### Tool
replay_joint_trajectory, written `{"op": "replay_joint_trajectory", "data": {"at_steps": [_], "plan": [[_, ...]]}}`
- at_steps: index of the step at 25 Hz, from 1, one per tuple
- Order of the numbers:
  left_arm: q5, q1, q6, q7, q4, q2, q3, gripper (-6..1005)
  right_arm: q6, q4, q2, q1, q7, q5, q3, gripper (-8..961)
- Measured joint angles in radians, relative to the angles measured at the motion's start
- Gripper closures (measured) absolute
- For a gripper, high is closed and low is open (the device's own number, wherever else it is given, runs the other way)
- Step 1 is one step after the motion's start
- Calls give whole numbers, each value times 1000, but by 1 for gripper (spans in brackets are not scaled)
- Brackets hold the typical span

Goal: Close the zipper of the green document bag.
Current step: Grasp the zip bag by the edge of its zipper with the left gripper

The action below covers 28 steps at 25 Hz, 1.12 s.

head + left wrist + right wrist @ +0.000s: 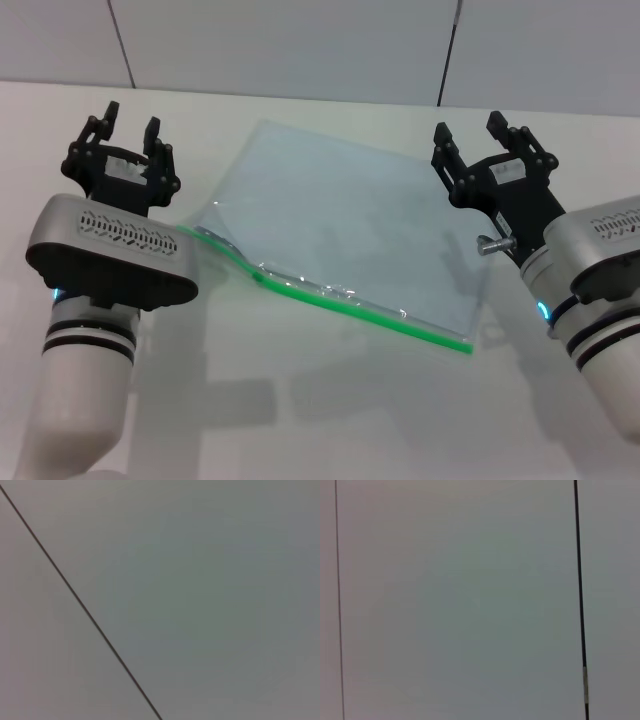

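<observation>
The green document bag (340, 225) lies flat on the white table between my two arms, a translucent pale blue pouch turned at an angle. Its zipper (380, 313) is a bright green strip along the near edge, running from near my left arm to the bag's near right corner (466, 346). The left end of that edge (225, 243) looks lifted and gaping. My left gripper (124, 125) is held up to the left of the bag, open and holding nothing. To the bag's right my right gripper (478, 133) is raised too, open and holding nothing. Neither touches the bag.
The white table (330, 420) stretches all around the bag. A grey panelled wall (300, 45) with dark seams stands behind the table. Both wrist views show only this wall (200, 580) and its seams (579, 580).
</observation>
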Motion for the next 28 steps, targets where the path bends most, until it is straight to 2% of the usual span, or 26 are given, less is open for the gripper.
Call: {"op": "replay_joint_trajectory", "data": {"at_steps": [15,22,28], "plan": [[11,-17,4,-39,4,5,10,551,-22,10,1,-6,0,10,6,312],[32,-20,6,-71,5,6,9,548,0,23,1,-9,0,115,17,313],[35,-20,8,-85,13,12,9,547,3,26,0,-10,0,122,20,313]]}}
